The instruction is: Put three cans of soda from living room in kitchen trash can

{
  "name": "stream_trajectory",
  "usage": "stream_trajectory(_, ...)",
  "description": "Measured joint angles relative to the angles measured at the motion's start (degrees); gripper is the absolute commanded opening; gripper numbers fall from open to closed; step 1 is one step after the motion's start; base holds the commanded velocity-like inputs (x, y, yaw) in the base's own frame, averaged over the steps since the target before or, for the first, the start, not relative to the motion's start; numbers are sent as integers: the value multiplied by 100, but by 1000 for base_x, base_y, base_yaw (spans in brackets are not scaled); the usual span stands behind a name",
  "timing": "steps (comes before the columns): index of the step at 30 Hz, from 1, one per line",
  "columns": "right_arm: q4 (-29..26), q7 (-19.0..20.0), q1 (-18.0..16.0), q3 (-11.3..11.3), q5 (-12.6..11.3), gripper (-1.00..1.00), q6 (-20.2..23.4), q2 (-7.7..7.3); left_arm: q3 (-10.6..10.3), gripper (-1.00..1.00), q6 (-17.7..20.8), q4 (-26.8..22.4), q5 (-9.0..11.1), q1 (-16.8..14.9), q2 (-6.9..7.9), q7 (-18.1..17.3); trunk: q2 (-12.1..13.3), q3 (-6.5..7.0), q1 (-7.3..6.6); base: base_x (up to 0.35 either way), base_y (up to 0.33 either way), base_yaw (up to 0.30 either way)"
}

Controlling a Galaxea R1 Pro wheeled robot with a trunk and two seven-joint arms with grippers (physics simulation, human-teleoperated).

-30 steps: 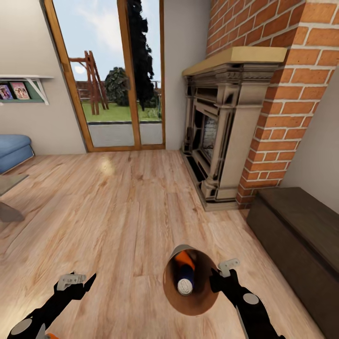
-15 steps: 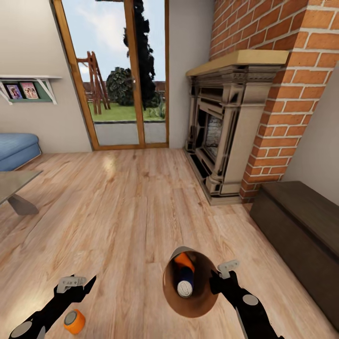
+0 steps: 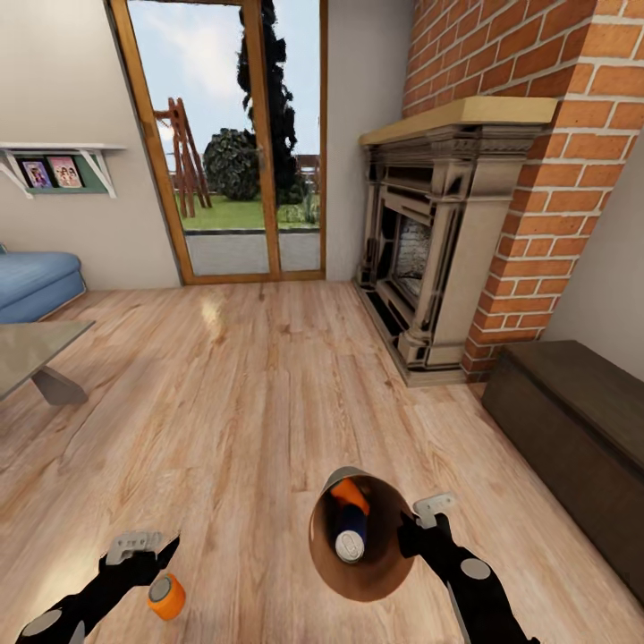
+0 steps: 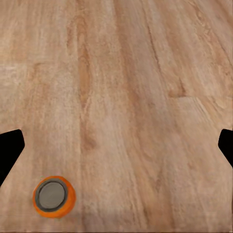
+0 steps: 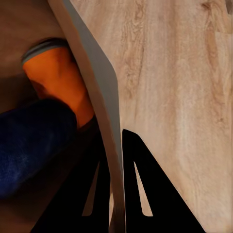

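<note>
My right claw (image 3: 417,523) is clenched on the rim of the tash can (image 3: 380,572), one finger (image 5: 94,194) inside the glossy brown wall and the other outside it, the thin wall pinched between them, and I hold the bin tilted above the wood floor (image 3: 250,402) of the living room. Inside lie two cans of soda: one (image 3: 351,529) with a dark blue body and a silver-grey top facing the mouth, and an orange one (image 3: 347,493) deeper in, touching it. My left claw (image 3: 137,547) hangs released over the boards, its fingers spread wide with nothing between them. Just beside it, a third can of soda (image 3: 165,596) stands upright on the floor, orange with a flat grey top, apart from both fingers. Farther out, a carved stone fireplace (image 3: 429,259) sits against a red brick chimney (image 3: 555,179), with a dark wooden bench (image 3: 581,429) near its foot. Wood-framed glass doors (image 3: 233,143) open onto a garden; a blue sofa (image 3: 36,282) and the corner of a low table (image 3: 36,353) show at the left edge
</note>
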Motion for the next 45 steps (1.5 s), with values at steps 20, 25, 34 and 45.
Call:
stream_trajectory(20, -1485, 77, -146, 165, -49, -100, 585, 68, -33, 100, 1003, 325, -2, -39, -11, 943, 0, 0, 0, 0, 2, 0)
stream_trajectory(25, -1576, 74, -425, 302, -29, -100, 630, 90, -34, 100, 1039, 308, 6, -74, -12, 946, 0, 1, 0, 0, 0, 0)
stream_trajectory(34, -1575, 85, -537, 610, -181, -100, 657, 102, -50, 100, 2308, 228, 28, -857, 14, 942, 0, 1, 0, 0, 0, 0)
stream_trajectory(45, -1567, 74, -541, 623, -165, -100, 650, 103, -65, 100, 4163, 417, -20, -2546, 345, 1513, 0, 0, 0, 0, 0, 0)
